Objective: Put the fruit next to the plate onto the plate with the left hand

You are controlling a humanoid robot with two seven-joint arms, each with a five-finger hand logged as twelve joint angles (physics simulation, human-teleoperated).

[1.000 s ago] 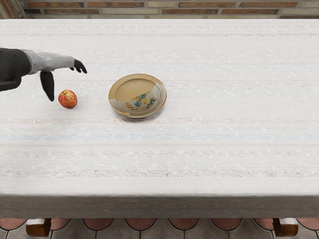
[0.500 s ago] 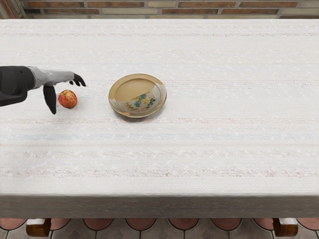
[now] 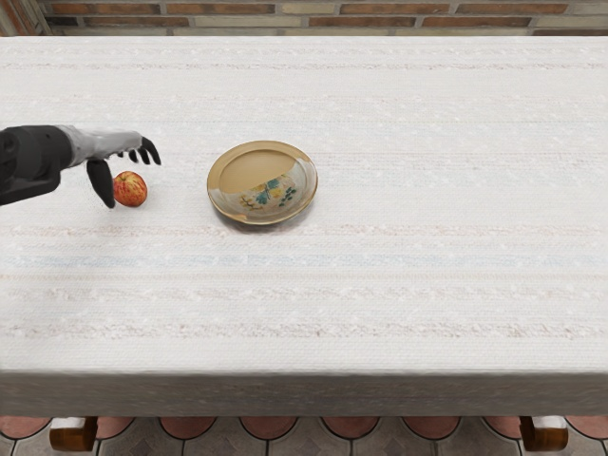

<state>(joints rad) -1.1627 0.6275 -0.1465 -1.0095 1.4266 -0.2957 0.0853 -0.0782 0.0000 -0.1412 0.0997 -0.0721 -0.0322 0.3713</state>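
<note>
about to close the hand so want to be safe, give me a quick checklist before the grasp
1. Left hand open, holding nothing: ok.
2. Thumb down beside the apple, on its left: ok; contact: cannot tell.
3. Other fingers wrapped round the apple: not ok, they are spread and point past it on the far side.
4. Apple resting on the table, left of the plate, apart from it: ok.
5. Right hand out of the way: ok, not in view.

The left arm [image 3: 33, 161] is cut off at the left picture edge. The thumb of the left hand [image 3: 119, 152] covers the left rim of the apple [image 3: 133, 188]; contact cannot be determined. The table [image 3: 399, 285] extends past both side edges.
</note>
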